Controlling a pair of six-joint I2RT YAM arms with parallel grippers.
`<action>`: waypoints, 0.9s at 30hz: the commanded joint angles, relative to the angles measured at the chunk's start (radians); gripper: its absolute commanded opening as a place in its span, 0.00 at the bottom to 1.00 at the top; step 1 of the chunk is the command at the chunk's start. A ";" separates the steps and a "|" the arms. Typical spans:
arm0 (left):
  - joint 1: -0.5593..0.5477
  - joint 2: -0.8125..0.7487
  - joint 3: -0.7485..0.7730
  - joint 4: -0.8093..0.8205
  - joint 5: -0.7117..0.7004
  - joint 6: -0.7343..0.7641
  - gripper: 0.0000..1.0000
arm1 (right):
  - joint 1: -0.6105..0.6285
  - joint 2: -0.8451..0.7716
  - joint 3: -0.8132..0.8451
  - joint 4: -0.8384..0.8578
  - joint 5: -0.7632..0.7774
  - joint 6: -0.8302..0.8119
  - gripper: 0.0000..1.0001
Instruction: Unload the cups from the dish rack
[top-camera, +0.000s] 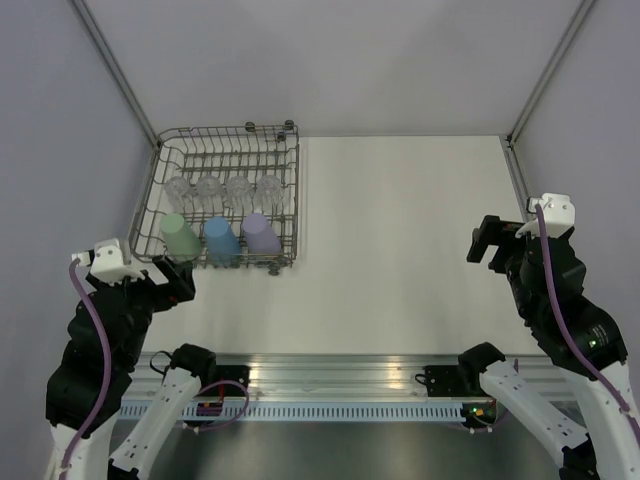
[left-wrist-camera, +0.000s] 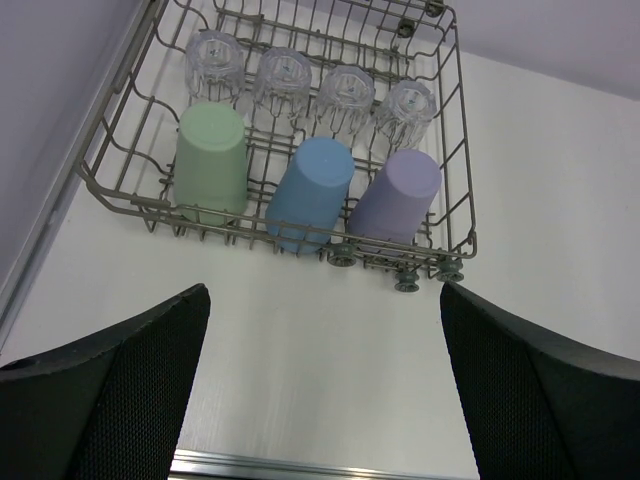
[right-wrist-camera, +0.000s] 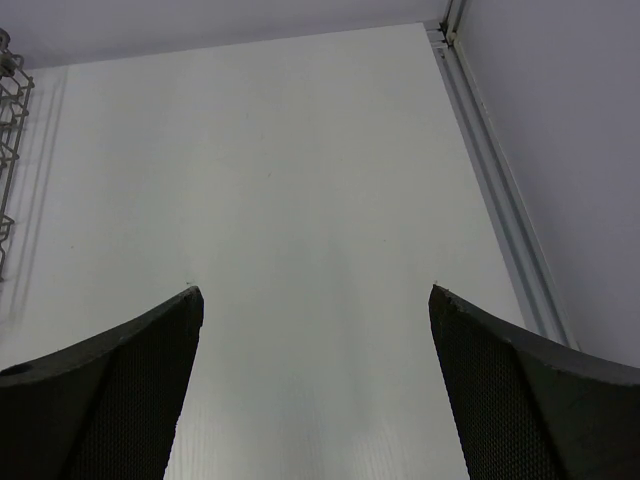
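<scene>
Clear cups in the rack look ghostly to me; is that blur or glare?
Top external view: no blur, the clear cups are small and see-through under soft, even light. Left wrist view: they look sharp, glinting; the dark fingers block the bottom corners. Right wrist view: faint shadow beside the dish rack edge.

A white table (top-camera: 400, 250) fills the middle of the overhead frame. Pale grey walls (top-camera: 330, 60) close it in at the top, left and right. Two metal strips (top-camera: 115, 70) run diagonally from the upper corners down to the table's far corners. Another strip (right-wrist-camera: 505, 210) lines the table's right edge. A silver rail (top-camera: 340, 375) crosses the bottom, with a slotted white strip (top-camera: 340, 410) just below it.
</scene>
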 joint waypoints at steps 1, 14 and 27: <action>-0.004 -0.004 0.037 0.024 -0.035 -0.034 1.00 | 0.003 -0.003 -0.008 0.019 0.012 0.002 0.98; -0.001 0.215 0.072 0.092 0.209 -0.035 1.00 | 0.005 0.015 -0.080 0.070 -0.129 0.088 0.98; -0.006 0.651 0.167 0.104 0.274 -0.055 1.00 | 0.003 0.060 -0.108 0.048 -0.186 0.108 0.98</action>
